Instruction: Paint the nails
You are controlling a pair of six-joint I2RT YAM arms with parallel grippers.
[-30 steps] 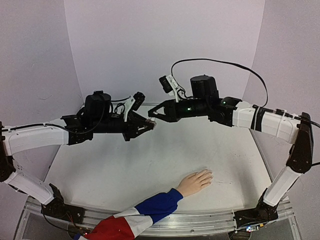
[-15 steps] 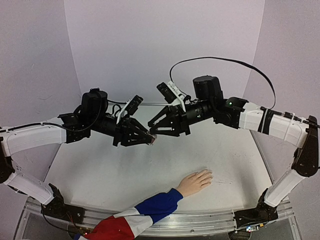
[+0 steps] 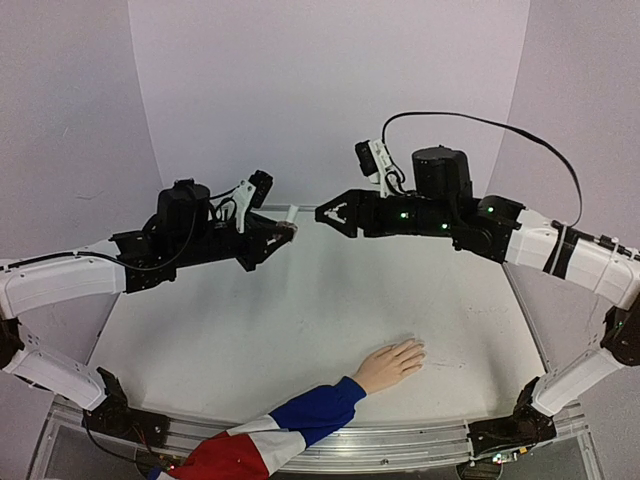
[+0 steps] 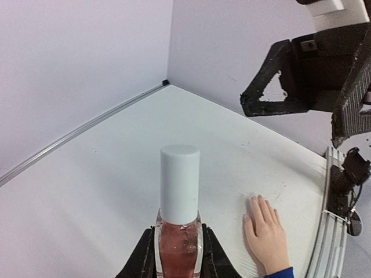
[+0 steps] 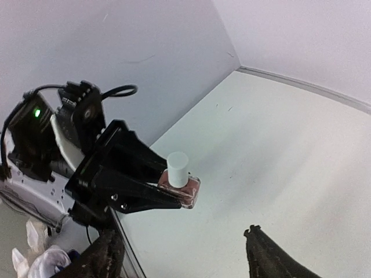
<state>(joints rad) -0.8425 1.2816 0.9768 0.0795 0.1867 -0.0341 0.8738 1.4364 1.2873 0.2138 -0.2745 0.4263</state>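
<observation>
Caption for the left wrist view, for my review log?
Left pincer grips a white-capped pink polish bottle over the table; open right pincer beyond, hand flat nearby.

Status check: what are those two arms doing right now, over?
Left gripper shut on polish bottle, cap on. Right gripper open, facing it, apart. Hand flat on table, both grippers well above it. Nothing blocking.

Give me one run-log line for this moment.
left gripper shut on polish bottle, in air | white cap on | right gripper open, apart from cap | hand flat on table, untouched
</observation>
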